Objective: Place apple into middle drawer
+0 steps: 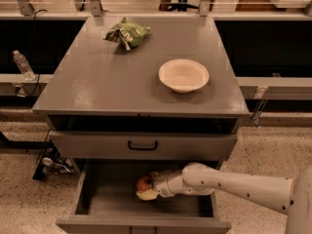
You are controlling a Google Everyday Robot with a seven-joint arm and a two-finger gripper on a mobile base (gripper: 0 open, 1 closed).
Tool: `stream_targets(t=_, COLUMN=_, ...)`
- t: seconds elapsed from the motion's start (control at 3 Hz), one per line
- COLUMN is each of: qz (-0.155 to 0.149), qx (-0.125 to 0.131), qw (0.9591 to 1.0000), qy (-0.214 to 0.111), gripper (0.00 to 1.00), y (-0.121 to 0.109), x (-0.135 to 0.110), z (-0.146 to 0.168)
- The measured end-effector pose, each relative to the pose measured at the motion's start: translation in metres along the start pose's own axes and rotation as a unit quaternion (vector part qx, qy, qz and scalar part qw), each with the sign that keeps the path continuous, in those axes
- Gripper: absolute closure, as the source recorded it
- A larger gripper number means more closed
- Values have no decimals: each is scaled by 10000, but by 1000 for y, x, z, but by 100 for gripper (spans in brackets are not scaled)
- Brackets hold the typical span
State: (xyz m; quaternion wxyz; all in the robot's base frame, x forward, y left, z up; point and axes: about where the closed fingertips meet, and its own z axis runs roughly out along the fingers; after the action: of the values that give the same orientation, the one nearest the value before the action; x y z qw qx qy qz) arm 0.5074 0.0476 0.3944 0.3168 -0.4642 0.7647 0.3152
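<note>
My claw (148,185) reaches inside the wide grey metal middle drawer (97,199), fingers clamped on the round red apple (143,182) with yellowish patches. The apple sits between my fingertips, and the drawer's tray floor spreads below them.

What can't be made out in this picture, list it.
Camera view:
- Apple: partly covered by the gripper, inside the open drawer; resting or held up, unclear.
- Drawer's rear: hidden under the closed drawer front above.
- Arm: cut by right edge.
- Green bag's print: too small to read.
</note>
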Motion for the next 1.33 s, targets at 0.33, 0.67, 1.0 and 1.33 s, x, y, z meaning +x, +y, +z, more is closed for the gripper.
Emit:
stream_targets(t=0.33, qz=3, qx=-10, qw=10000, qy=4, gripper=77, y=1, x=0, z=1)
stream_targets(t=0.67, qz=2, qx=-26, qw=10000, qy=4, gripper=53, y=3, x=0, z=2)
stream_targets(t=1.0, qz=0, qx=-47, qw=10000, qy=4, gripper=22, y=4, x=0, z=4)
stream_targets(t=1.33, qz=-1, qx=-65, qw=10000, qy=4, gripper=0, y=6, x=0, z=5)
